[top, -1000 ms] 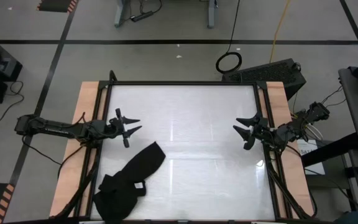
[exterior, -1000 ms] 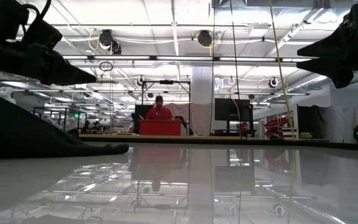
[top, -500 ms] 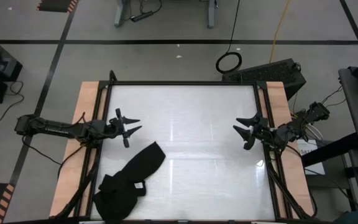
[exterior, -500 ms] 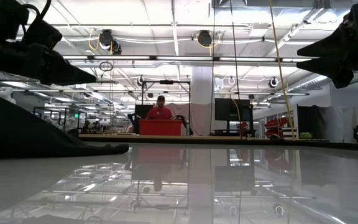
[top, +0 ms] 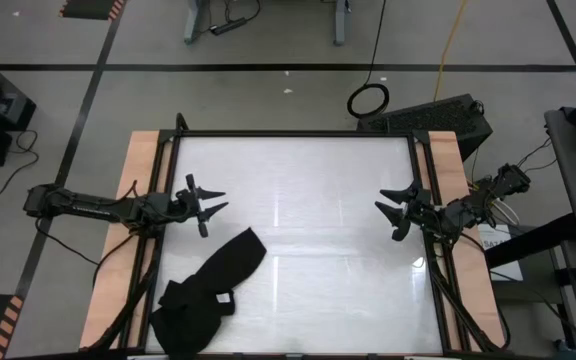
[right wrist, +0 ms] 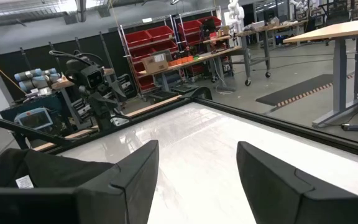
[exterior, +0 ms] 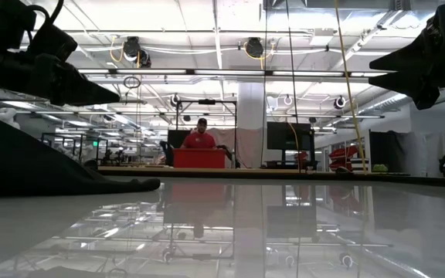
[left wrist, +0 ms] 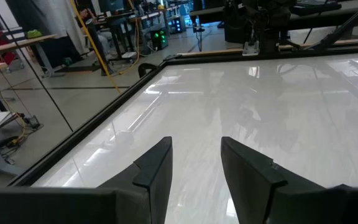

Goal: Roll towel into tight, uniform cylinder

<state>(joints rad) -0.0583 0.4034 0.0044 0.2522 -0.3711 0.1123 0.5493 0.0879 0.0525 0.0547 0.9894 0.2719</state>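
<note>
The black towel (top: 208,295) lies crumpled on the white tabletop at its near left, with a small white tag (top: 226,297) on it. It also shows in the low view (exterior: 37,166) and the right wrist view (right wrist: 42,168). My left gripper (top: 213,200) hovers open at the table's left edge, beyond the towel's far end, with nothing between its fingers (left wrist: 196,168). My right gripper (top: 386,208) hovers open at the right edge, far from the towel, also with nothing between its fingers (right wrist: 197,174).
A black frame (top: 298,133) borders the white tabletop, with wooden boards (top: 133,200) along both sides. The middle and far part of the tabletop (top: 298,200) is bare. A person in red (exterior: 199,139) stands far off in the room behind.
</note>
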